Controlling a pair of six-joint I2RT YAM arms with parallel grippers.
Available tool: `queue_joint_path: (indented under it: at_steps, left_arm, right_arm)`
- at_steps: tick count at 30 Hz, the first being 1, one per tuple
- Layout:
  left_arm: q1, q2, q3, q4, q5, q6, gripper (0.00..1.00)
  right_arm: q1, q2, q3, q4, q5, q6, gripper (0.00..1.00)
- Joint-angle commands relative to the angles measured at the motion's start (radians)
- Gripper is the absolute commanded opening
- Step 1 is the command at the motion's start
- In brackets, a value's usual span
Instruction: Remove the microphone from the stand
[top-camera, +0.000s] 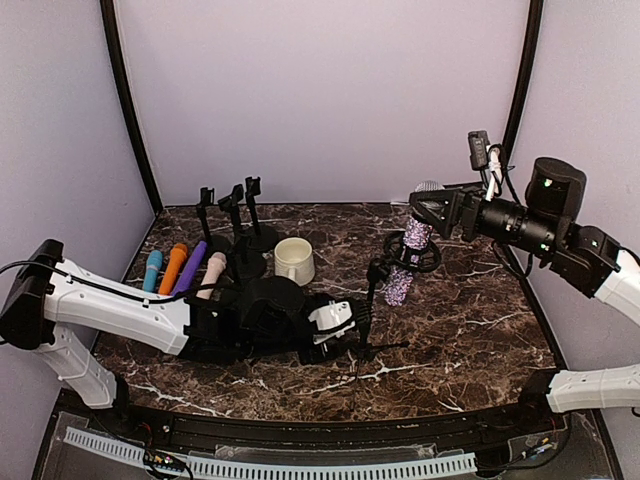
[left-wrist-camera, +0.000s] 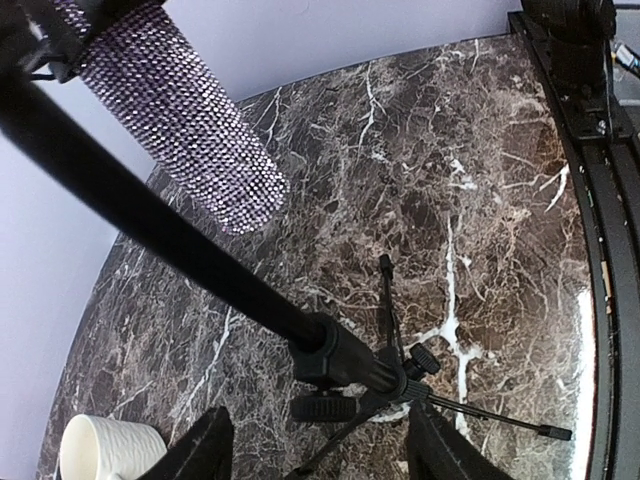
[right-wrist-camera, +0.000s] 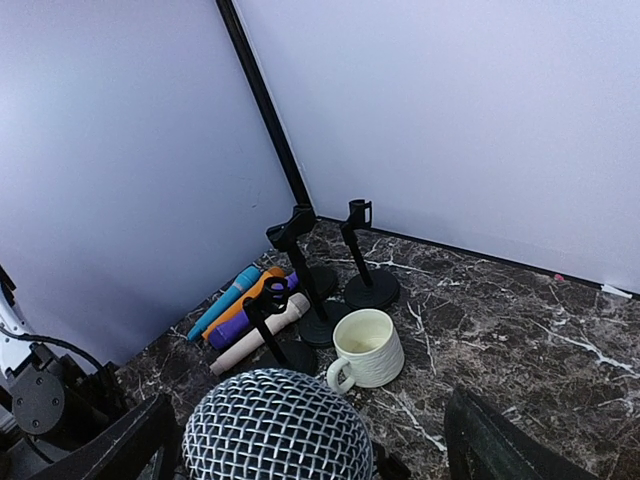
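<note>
Left gripper (left-wrist-camera: 320, 418) low near front of table (top-camera: 470, 330), fingers half spread either side of stand (left-wrist-camera: 345, 362) hub; cannot tell if they press it. Glittery microphone (top-camera: 402, 283) tilted in stand's clip, right of centre. Right gripper (right-wrist-camera: 310, 400) open, straddling its mesh head, gap on one side. Beyond: mug (top-camera: 294, 260), coloured microphones (top-camera: 178, 268), four small stands (top-camera: 232, 215).

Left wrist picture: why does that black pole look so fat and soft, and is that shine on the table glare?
Left wrist view: the stand pole runs close past the lens, so it looms large and soft-edged; the pale streak along the marble table edge is likely reflected light. Right wrist view: the microphone head also looms, near the lens.
</note>
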Motion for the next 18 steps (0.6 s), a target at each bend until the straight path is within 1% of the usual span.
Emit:
queue_joint_path:
  at_steps: [1, 3, 7, 15, 18]
  left_arm:
    - [-0.022, 0.036, 0.013, 0.055, -0.085, 0.113, 0.61]
    - [-0.028, 0.058, 0.023, 0.059, -0.104, 0.133, 0.59]
    - [-0.034, 0.081, 0.028, 0.085, -0.133, 0.156, 0.49]
    - [-0.038, 0.106, 0.039, 0.121, -0.174, 0.178, 0.42]
    - [-0.039, 0.111, 0.043, 0.130, -0.193, 0.184, 0.41]
  right_arm:
    - [0.006, -0.002, 0.025, 0.040, -0.001, -0.011, 0.93]
    - [0.006, -0.002, 0.023, 0.040, 0.004, -0.011, 0.93]
    - [0.006, -0.002, 0.020, 0.040, 0.012, -0.011, 0.93]
    - [0.006, 0.002, 0.009, 0.047, 0.017, -0.011, 0.92]
    - [0.006, 0.005, 0.009, 0.048, 0.017, -0.011, 0.92]
